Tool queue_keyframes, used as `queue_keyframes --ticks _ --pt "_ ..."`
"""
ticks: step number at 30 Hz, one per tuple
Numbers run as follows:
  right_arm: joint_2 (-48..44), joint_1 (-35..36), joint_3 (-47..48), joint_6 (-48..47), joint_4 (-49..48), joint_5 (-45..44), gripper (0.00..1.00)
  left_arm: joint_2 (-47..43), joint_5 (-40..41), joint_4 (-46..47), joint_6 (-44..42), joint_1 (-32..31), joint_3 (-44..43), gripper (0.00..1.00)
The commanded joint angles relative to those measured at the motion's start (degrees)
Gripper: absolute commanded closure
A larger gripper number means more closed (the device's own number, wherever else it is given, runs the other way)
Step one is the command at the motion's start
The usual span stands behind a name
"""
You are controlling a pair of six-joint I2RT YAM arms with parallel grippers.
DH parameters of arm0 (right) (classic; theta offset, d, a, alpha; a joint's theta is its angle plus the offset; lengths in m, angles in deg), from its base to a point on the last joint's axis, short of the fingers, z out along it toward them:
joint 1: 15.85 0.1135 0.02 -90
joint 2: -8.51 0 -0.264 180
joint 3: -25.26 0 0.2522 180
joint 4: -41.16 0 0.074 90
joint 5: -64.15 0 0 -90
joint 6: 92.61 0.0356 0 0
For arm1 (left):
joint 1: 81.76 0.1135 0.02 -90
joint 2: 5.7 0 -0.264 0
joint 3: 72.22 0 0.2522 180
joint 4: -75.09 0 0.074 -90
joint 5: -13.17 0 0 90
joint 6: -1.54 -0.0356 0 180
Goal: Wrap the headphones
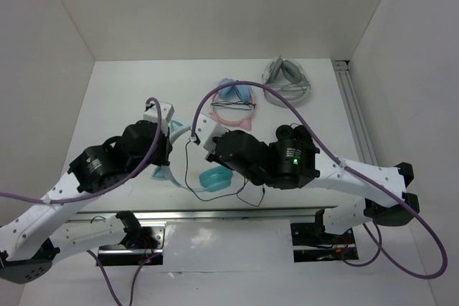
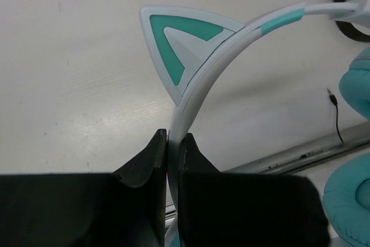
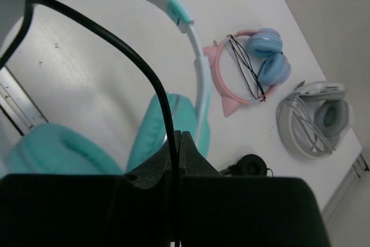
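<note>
Both hands were clamped in the air above the surface: left hand on the headphones' pale headband, right hand on their black cable. Winding seemed barely begun; next, I judged, the cable needed looping tautly round the headband while the left hand steadied it.

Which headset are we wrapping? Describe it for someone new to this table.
Held up in the air over the table is the teal headset. The left tool pinches its pale headband and the right tool its black cable. Unlike the pink pair and grey pair farther back, its cups are teal.
</note>
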Motion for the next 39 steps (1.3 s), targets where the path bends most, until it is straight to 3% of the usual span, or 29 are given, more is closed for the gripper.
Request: queue_keyframes --ticks 1,13,18,31,36,39 --pt "-1.2 0.4 1.1 -1.6 1.4 -6.9 1.0 -3.1 -10.3 7.2 -6.6 -0.1 -0.6 1.0" --pt "-8.4 -1.5 -5.5 -9.7 -9.8 -17.9 1.0 -7.4 -24.8 8.5 -12.2 -1.3 0.6 1.0" --pt "-11.8 -7.9 -12.6 -11.8 -16.6 -13.4 1.0 -10.1 -25.5 8.5 -12.2 -1.3 -1.1 1.0" --pt "-5.9 -16.2 -12.7 -10.2 -19.4 -1.8 1.0 -12.4 -30.0 7.2 -11.7 -1.3 -5.0 1.0" --pt "-6.5 -19.4 -14.9 -9.0 -21.4 1.6 1.0 -14.0 -25.3 6.7 -8.8 -1.3 -7.6 1.0" --pt "-7.0 -23.0 -17.1 -7.4 -23.2 8.1 1.0 -14.6 -20.6 7.2 -5.2 -1.3 -10.1 1.0"
